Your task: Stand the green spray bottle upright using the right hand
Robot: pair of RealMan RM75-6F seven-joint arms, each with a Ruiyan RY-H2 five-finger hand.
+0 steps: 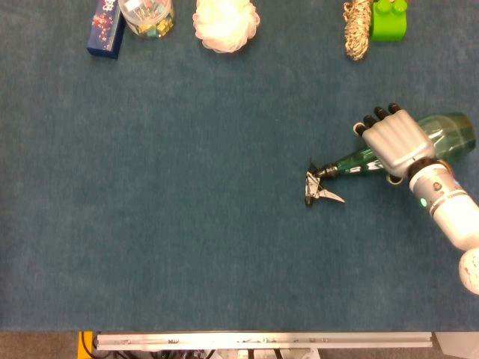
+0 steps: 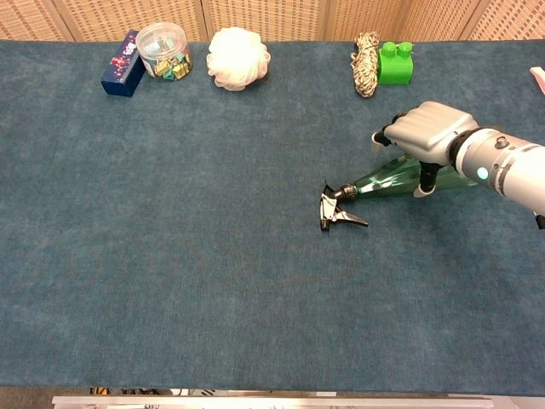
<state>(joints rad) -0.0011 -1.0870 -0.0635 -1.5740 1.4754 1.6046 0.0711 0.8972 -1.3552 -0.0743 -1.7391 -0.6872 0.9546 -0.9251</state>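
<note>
Head view: see-through green plastic spray bottle (image 1: pixel 419 143) lies flat on blue table cloth (image 1: pixel 187 224), black trigger top past your fingertips. Right hand (image 1: pixel 395 141) arches over bottle middle; fingers (image 1: pixel 378 115) curl down far side. Probably light, smooth, slippery: grab fat body.

Chest view: thumb near side, fingers far side, bottle between. Tight grip? Cannot tell.

A robot test bench in a lab or demo room is showing here: a table covered in teal-blue carpet-like cloth (image 2: pixel 170 256) is running to a bare aluminium edge rail (image 1: pixel 254 340), and tan perforated wall panels (image 2: pixel 272 17) are standing behind it.
</note>
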